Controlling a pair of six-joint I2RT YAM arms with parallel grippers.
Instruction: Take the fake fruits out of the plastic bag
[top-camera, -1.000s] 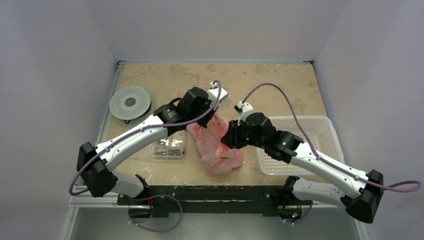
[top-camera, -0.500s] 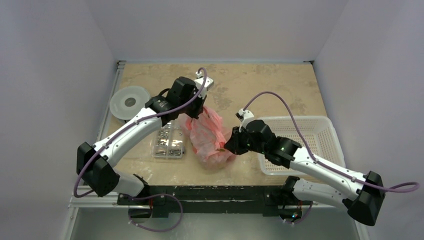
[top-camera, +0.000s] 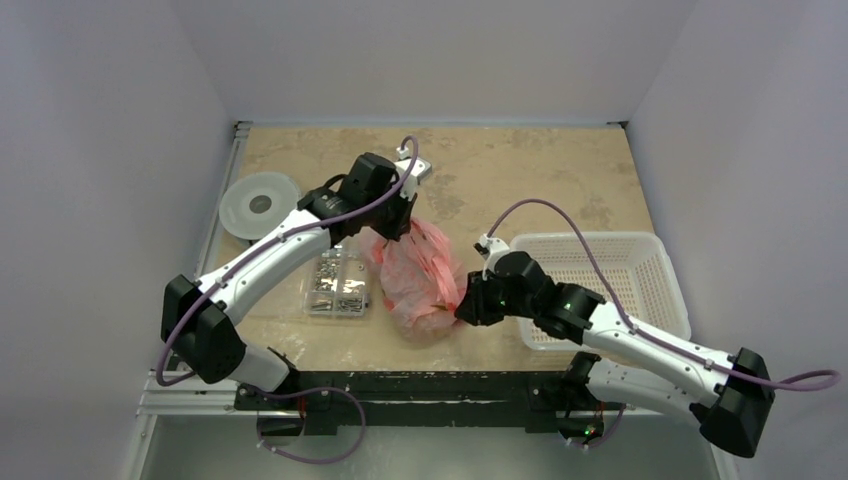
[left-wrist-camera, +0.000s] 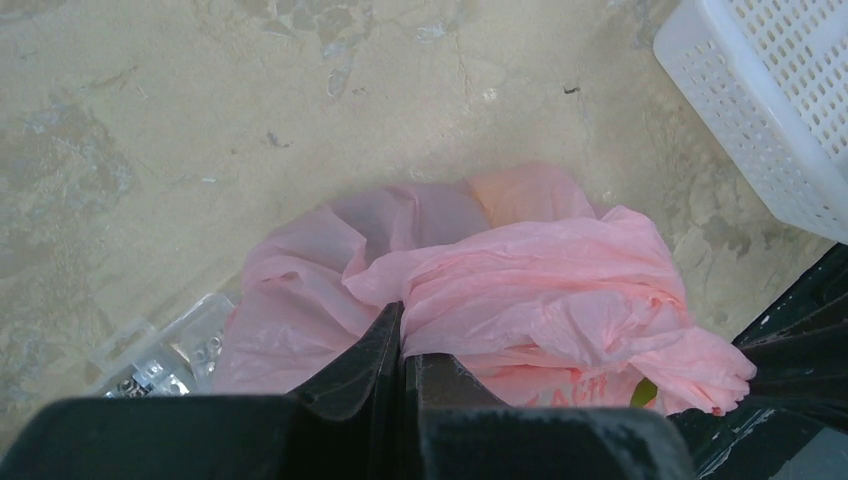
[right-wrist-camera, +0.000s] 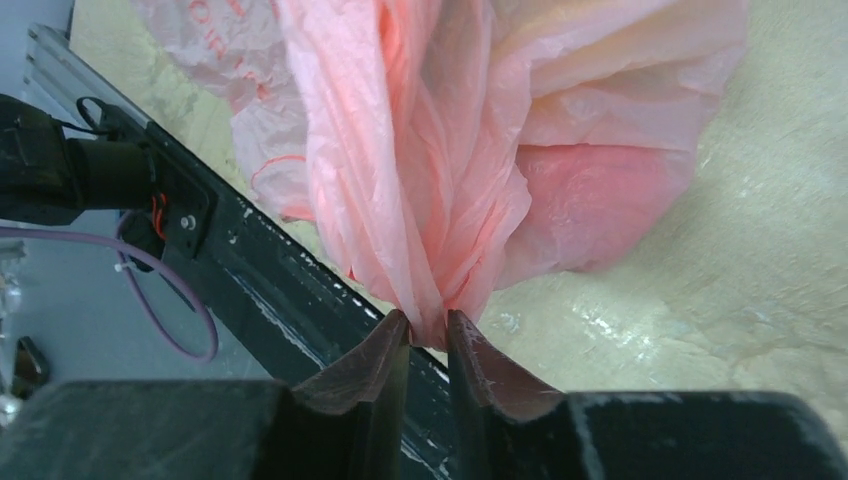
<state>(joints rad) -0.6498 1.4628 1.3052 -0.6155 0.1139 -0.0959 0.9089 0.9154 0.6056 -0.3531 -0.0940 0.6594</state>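
Fake fruits are all inside the plastic bag. A sliver of yellow-green shows through the film, just left of the right gripper. The left gripper is clamped shut on a gathered ridge of pink plastic at the bag's far end. The right gripper has its fingers nearly together, nipping a thin fold at the bag's near end.

The closest risk sits in the right gripper's pinch. It holds only a narrow pleat of thin film, so a pull could slide the pleat out or tear it. With both arms holding opposite ends, pulling them apart would stretch the crinkled plastic rather than open it. I cannot tell which held end is the mouth, and if the mouth is squeezed shut, nothing will drop out.

Just beneath the right gripper runs the tabletop's black front rail. Glossy, rounded fruits tipped out there would likely roll over the edge. Farther off, a fruit could knock the clear box of metal parts left of the bag, or land in the white perforated basket.
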